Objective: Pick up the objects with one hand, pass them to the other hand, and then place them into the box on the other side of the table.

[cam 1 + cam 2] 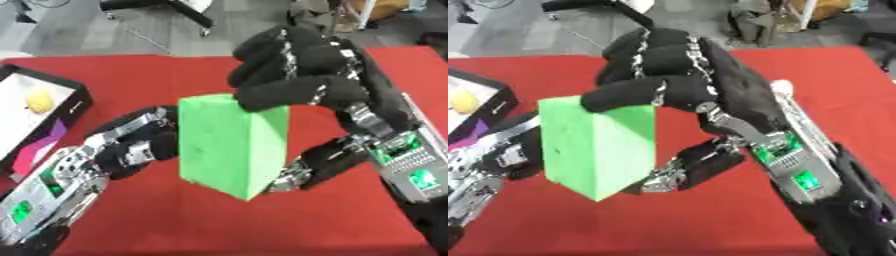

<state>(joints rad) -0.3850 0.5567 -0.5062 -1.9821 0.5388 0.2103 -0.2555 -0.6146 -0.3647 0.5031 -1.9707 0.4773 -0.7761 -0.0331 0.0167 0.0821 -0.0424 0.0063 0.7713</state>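
Note:
A tall green block point(229, 145) hangs above the red table point(131, 75), held by my right hand alone. My right hand point(302, 70) comes in from the right. Its fingers curl over the block's top and its thumb point(302, 172) presses the lower right edge. My left hand point(131, 142) is at the block's left face, fingers bent round towards its back with their tips hidden behind it. A black box point(74, 107) with a white floor stands at the table's left edge, and a small yellow object point(38, 101) lies inside it.
The red cloth shows around and beneath the hands. Beyond the table's far edge lie grey floor, a wheeled black frame point(188, 12) and other clutter. A pink and purple patch point(39, 145) shows at the box's near end.

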